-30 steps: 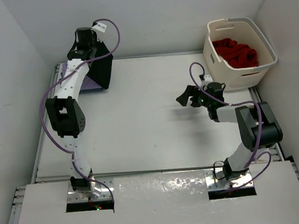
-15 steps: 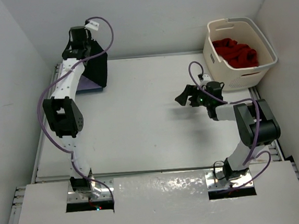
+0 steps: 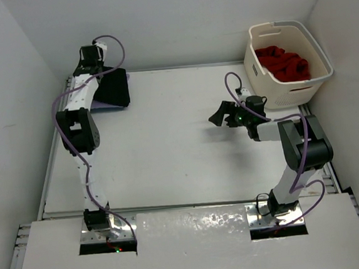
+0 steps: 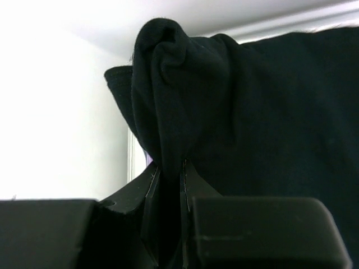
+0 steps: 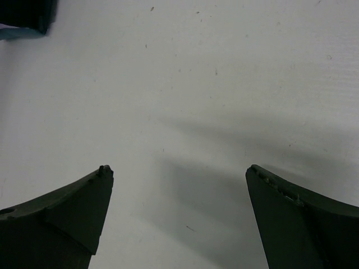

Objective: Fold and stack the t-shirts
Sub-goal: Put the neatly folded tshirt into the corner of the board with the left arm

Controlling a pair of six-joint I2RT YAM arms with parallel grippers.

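Observation:
A black t-shirt (image 3: 115,88) lies folded at the table's far left corner on a lavender shirt (image 3: 105,106), of which only an edge shows. My left gripper (image 3: 100,74) is shut on a bunched fold of the black shirt (image 4: 235,112), which is pinched between its fingers (image 4: 151,190). A red shirt (image 3: 282,62) lies crumpled in the basket. My right gripper (image 3: 219,118) is open and empty over bare table right of the middle, its fingertips (image 5: 104,176) wide apart. The right wrist view shows the black shirt's corner (image 5: 28,14) with a teal-blue edge (image 5: 17,32) under it.
The cream laundry basket (image 3: 289,25) stands at the far right corner. White walls close in on the left, the back and the right. The white table (image 3: 167,142) spreads between the two arms.
My left arm has swung down and left with the black shirt. The shirt hung upright before and now lies lower and flatter on the pile. My right gripper has barely moved.

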